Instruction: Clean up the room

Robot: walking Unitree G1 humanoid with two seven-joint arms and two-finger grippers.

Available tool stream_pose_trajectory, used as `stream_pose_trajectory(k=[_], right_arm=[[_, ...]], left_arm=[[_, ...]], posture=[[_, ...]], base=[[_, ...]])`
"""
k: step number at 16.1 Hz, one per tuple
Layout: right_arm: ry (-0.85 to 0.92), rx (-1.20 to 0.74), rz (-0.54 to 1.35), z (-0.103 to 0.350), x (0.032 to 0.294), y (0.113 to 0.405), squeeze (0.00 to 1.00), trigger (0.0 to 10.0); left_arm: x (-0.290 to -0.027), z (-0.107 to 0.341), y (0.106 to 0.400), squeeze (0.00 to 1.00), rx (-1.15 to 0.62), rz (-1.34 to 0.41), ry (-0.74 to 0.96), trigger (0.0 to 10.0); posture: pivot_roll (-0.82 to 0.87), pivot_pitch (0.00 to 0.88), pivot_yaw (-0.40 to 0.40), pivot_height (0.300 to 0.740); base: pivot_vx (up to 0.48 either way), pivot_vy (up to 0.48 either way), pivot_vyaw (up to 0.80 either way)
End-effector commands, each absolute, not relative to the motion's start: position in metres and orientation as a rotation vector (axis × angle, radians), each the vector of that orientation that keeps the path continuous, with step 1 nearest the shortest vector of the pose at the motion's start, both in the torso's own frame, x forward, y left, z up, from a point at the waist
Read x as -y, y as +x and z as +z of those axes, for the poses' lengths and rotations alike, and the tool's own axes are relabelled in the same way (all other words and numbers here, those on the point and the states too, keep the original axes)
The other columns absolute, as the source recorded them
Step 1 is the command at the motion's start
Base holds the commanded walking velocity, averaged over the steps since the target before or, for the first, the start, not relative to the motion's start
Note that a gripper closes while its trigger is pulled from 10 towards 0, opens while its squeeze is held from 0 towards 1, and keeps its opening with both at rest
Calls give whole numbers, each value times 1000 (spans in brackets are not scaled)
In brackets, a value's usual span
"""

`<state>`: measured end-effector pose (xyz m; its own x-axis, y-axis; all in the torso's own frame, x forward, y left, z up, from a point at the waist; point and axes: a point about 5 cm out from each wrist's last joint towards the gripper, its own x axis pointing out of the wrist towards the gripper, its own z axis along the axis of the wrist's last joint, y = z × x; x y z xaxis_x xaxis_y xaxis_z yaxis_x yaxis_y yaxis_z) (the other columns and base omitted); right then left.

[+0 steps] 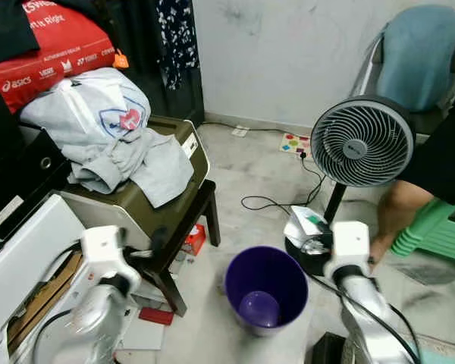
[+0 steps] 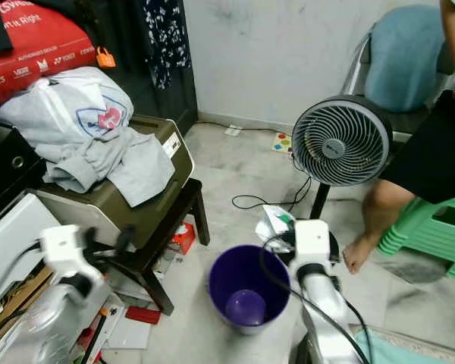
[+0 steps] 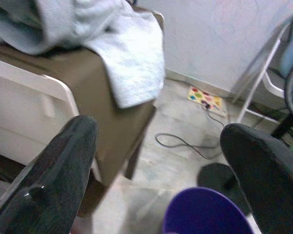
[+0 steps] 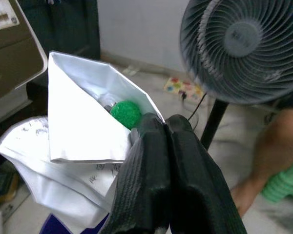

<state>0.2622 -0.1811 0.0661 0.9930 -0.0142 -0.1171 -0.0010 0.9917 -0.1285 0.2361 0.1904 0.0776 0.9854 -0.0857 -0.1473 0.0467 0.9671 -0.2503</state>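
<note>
Left eye view gives us the purple bin (image 1: 266, 287) on the floor between our arms, beside the fan (image 1: 362, 141). Our right gripper (image 4: 162, 127) pinches white papers (image 4: 83, 127) to the right of the bin; our left gripper (image 3: 158, 161) hangs with fingers spread, holding nothing.

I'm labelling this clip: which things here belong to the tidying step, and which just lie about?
In the job:
right gripper, shut on the white papers
purple bin, open, just to the left
left gripper, open, idle

Lying about:
fan
grey clothes
black cable
green stool
</note>
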Motion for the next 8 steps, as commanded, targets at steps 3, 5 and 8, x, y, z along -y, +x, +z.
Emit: stream_pose_trajectory(k=[3,5,8], right_arm=[[-148,-106,-5,79,185,253,0,10000],[-166,-115,14,79,182,249,0,10000],[-171,-133,6,82,184,249,0,10000]], left_arm=[[-197,85,234,0,-120,-42,-230,10000],[-195,85,237,0,-103,-38,-245,10000],[-188,84,238,0,-106,-57,-262,10000]], posture=[[-55,0,50,740],[-62,0,45,740],[-69,0,43,740]], base=[[0,0,0],[0,0,0],[271,0,0]])
